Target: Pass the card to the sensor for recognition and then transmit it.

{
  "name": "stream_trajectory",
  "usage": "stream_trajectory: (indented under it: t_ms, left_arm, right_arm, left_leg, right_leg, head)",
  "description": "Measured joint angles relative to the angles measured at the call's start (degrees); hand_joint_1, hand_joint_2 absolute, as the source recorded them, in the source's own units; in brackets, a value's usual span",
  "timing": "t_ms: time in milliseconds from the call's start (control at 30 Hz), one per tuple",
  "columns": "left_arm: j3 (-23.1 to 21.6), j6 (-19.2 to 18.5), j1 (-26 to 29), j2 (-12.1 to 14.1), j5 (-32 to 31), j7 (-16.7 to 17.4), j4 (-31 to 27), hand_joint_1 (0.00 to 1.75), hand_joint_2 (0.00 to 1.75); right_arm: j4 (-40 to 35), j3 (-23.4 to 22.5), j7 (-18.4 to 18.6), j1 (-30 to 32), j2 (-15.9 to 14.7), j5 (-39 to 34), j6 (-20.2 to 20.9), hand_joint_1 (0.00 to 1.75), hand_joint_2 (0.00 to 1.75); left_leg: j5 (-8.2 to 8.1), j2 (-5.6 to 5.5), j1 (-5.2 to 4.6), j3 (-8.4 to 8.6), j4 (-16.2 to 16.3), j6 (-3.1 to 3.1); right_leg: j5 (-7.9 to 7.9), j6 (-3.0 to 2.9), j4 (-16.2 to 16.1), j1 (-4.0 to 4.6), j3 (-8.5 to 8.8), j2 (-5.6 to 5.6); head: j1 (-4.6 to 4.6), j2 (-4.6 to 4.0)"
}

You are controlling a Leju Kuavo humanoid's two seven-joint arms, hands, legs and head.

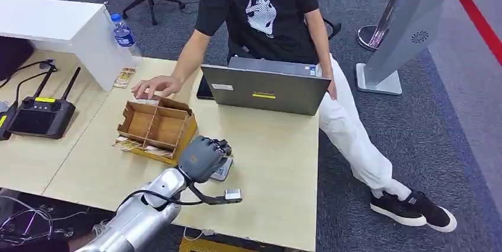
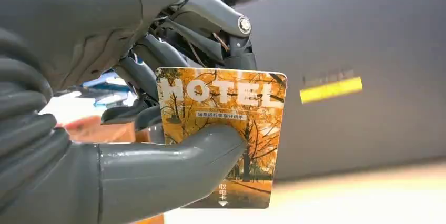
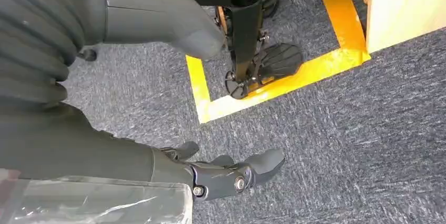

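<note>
An orange card (image 2: 231, 113) printed with autumn trees and the word HOTEL is pinched by my left hand (image 2: 105, 129), the grey thumb (image 2: 194, 158) pressing across its face. From above, my left hand (image 1: 201, 156) hovers over the light wooden table just right of the wooden box, above a small grey sensor pad (image 1: 224, 171) that pokes out beneath it. The card faces the laptop's grey lid (image 2: 368, 77). My right hand (image 3: 221, 174) hangs beside my body over grey carpet, fingers apart and holding nothing.
A compartmented wooden card box (image 1: 157, 125) sits left of my hand, with loose cards at its base. Behind it stands a grey laptop (image 1: 266, 89); a seated person rests a hand (image 1: 155, 87) by the box. A black controller (image 1: 41, 116) and water bottle (image 1: 124, 33) lie far left.
</note>
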Motion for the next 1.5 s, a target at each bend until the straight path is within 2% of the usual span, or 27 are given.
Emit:
stream_trajectory:
  t_ms: [300, 533, 633, 733, 833, 1000, 1133, 1233, 1500]
  left_arm:
    - [0.0, -0.5, -1.0, -1.8, -1.0, 0.1, 5.8, 1.75, 1.75]
    - [0.0, 2.8, -1.6, -2.4, -1.5, 0.7, 7.3, 1.75, 1.75]
    - [0.0, 6.2, -1.9, -2.3, -4.5, 3.0, 7.2, 1.75, 1.75]
    - [0.0, 6.7, -2.9, -1.8, -6.3, 4.7, 5.2, 1.75, 1.75]
    - [0.0, 6.5, -4.2, -1.2, -6.6, 4.9, 3.0, 1.75, 1.75]
    - [0.6, 4.7, -6.9, 0.0, -5.7, 5.8, -0.8, 1.75, 1.75]
    - [2.9, 2.3, -10.7, 2.0, -4.3, 5.8, -2.9, 1.75, 1.75]
    - [5.1, 1.9, -13.1, 3.1, -3.8, 5.3, -3.7, 1.75, 1.75]
    - [9.0, 2.3, -14.0, 4.2, -2.9, 5.3, -5.4, 1.75, 1.75]
  right_arm:
    - [0.1, -0.1, 0.5, -0.1, 0.0, 0.6, 0.1, 0.00, 1.75]
    - [0.2, -0.3, 0.5, -0.1, 0.0, 0.9, 0.1, 0.00, 1.75]
    - [0.2, -0.3, 0.7, -0.1, 0.0, 1.0, -0.1, 0.00, 1.75]
    - [0.2, -0.3, 1.0, -0.1, 0.0, 1.8, -0.2, 0.00, 1.75]
    - [0.2, -0.3, 1.0, -0.1, 0.0, 1.9, -0.2, 0.00, 1.75]
    - [0.2, -0.3, 1.0, -0.1, 0.0, 2.4, -0.1, 0.00, 1.75]
    - [0.2, -0.3, 1.0, -0.1, 0.0, 3.0, 0.1, 0.00, 1.75]
    - [0.2, -0.3, 1.0, -0.1, 0.0, 3.6, 0.1, 0.00, 1.75]
    - [0.2, -0.7, 1.0, -0.1, 0.0, 4.0, 0.1, 0.00, 1.75]
  left_leg:
    - [0.00, -0.02, 0.00, -0.01, 0.0, 0.00]
    - [0.00, -0.02, 0.00, 0.00, 0.0, 0.00]
    - [0.01, -0.02, 0.00, 0.00, 0.0, 0.00]
    - [0.02, -0.03, 0.00, -0.01, 0.0, 0.01]
    - [0.02, -0.03, 0.00, -0.01, 0.0, 0.01]
    - [0.06, -0.05, 0.00, -0.02, 0.0, 0.04]
    - [0.09, -0.04, 0.01, -0.01, 0.0, -0.01]
    - [0.10, -0.04, 0.01, -0.01, 0.0, -0.01]
    - [0.09, -0.04, 0.01, -0.02, 0.0, -0.01]
  right_leg:
    - [0.00, 0.00, 0.0, 0.00, 0.01, -0.01]
    - [0.00, 0.00, 0.0, 0.00, 0.01, -0.01]
    - [0.00, 0.00, 0.0, 0.00, 0.01, -0.02]
    - [0.00, 0.00, 0.0, 0.01, 0.01, -0.03]
    - [0.00, 0.00, 0.0, 0.00, 0.01, -0.03]
    - [0.01, 0.00, 0.0, 0.01, 0.01, -0.05]
    - [0.04, -0.04, 0.1, 0.02, 0.01, -0.04]
    - [0.04, -0.05, 0.1, 0.02, 0.01, -0.04]
    - [0.04, -0.05, 0.1, 0.01, 0.01, -0.04]
  head:
    - [0.00, 0.00]
    - [0.00, 0.00]
    - [0.00, 0.00]
    - [0.00, 0.00]
    - [0.00, 0.00]
    - [0.00, 0.00]
    - [0.00, 0.00]
    - [0.00, 0.00]
    - [0.00, 0.00]
